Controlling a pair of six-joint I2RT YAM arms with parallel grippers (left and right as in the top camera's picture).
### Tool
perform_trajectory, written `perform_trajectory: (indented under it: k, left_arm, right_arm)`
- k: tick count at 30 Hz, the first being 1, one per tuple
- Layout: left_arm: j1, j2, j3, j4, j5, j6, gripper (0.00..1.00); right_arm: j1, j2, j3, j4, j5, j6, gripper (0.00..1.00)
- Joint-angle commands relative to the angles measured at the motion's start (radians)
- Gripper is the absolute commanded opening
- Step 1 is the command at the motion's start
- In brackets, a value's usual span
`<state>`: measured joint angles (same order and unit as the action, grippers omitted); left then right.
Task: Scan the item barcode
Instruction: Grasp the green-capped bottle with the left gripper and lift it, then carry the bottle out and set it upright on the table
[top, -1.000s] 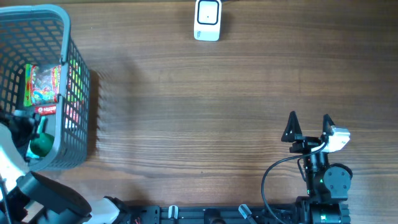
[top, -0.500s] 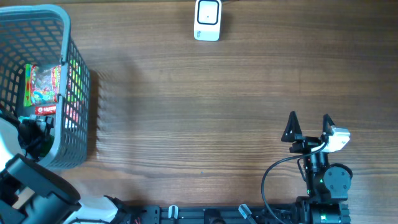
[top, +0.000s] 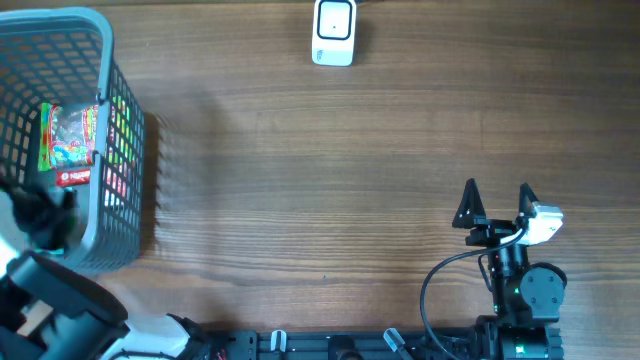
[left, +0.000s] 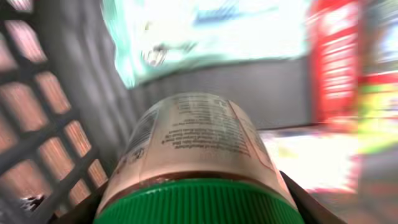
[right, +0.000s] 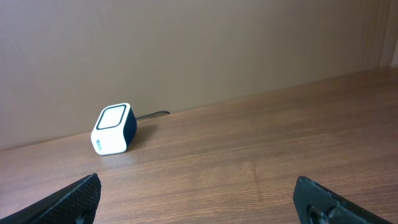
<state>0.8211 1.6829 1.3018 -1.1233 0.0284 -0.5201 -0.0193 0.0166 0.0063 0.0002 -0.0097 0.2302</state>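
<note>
Inside the basket (top: 125, 170) at frame's left, your left claw (top: 45, 218) stands around the jar (left: 199, 137); whether it grips, I cannot tell. Stiff, probably slippery: hold it just below the lid (left: 199, 199).

Left tool (left: 198, 210) now tight around jar (left: 199, 134)

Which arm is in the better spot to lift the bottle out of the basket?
The left arm. Its jaws reach into the basket, either side of the green-capped bottle. The right arm sits far across the table, jaws open.
</note>
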Motion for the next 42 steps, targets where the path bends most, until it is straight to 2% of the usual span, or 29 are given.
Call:
perform_trajectory:
  k: [1, 6, 8, 9, 10, 12, 15, 17, 19, 22, 29, 32, 36, 40, 42]
  left_arm:
    - [-0.017, -0.106, 0.276, -0.102, 0.01, 0.011, 0.53]
    - [-0.111, -0.163, 0.606, -0.181, 0.122, 0.01, 0.54]
    - [-0.174, -0.18, 0.715, -0.179, 0.168, -0.026, 0.54]
    - [-0.242, -0.192, 0.788, -0.166, 0.187, -0.061, 0.55]
    - [-0.365, -0.201, 0.853, -0.134, 0.191, -0.093, 0.57]
    - [-0.478, -0.204, 0.862, -0.092, 0.187, -0.113, 0.58]
    - [-0.681, -0.169, 0.862, -0.095, 0.098, -0.177, 0.57]
    - [-0.882, -0.077, 0.862, -0.133, 0.04, -0.195, 0.56]
    - [-1.016, 0.03, 0.862, -0.177, -0.002, -0.229, 0.57]
    - [-1.138, 0.204, 0.862, -0.243, -0.118, -0.392, 0.57]
    - [-1.274, 0.514, 0.862, -0.269, -0.061, -0.875, 0.57]
    - [-1.336, 0.578, 0.862, -0.279, -0.035, -1.07, 0.56]
    - [-1.415, 0.592, 0.838, -0.28, -0.003, -1.323, 0.61]
    - [-1.492, 0.592, 0.787, -0.214, 0.026, -1.511, 0.69]
    - [-1.528, 0.592, 0.753, -0.15, 0.035, -1.577, 0.69]
  right_arm:
    - [0.005, -0.003, -0.001, 0.006, 0.01, 0.008, 1.0]
    - [0.005, -0.003, -0.001, 0.006, 0.01, 0.009, 1.0]
    - [0.005, -0.003, -0.001, 0.006, 0.01, 0.008, 1.0]
    - [0.005, -0.003, -0.001, 0.006, 0.01, 0.008, 1.0]
    - [0.005, -0.003, -0.001, 0.006, 0.01, 0.009, 1.0]
    - [0.005, -0.003, -0.001, 0.006, 0.01, 0.008, 1.0]
    - [0.005, -0.003, -0.001, 0.006, 0.01, 0.009, 1.0]
    - [0.005, -0.003, -0.001, 0.006, 0.01, 0.008, 1.0]
    - [0.005, -0.003, -0.001, 0.006, 0.01, 0.009, 1.0]
    - [0.005, -0.003, -0.001, 0.006, 0.01, 0.009, 1.0]
    - [0.005, -0.003, -0.001, 0.006, 0.01, 0.008, 1.0]
    - [0.005, -0.003, -0.001, 0.006, 0.01, 0.008, 1.0]
    - [0.005, -0.003, -0.001, 0.006, 0.01, 0.009, 1.0]
    - [0.005, -0.003, -0.001, 0.006, 0.01, 0.009, 1.0]
    - [0.005, -0.003, -0.001, 0.006, 0.01, 0.008, 1.0]
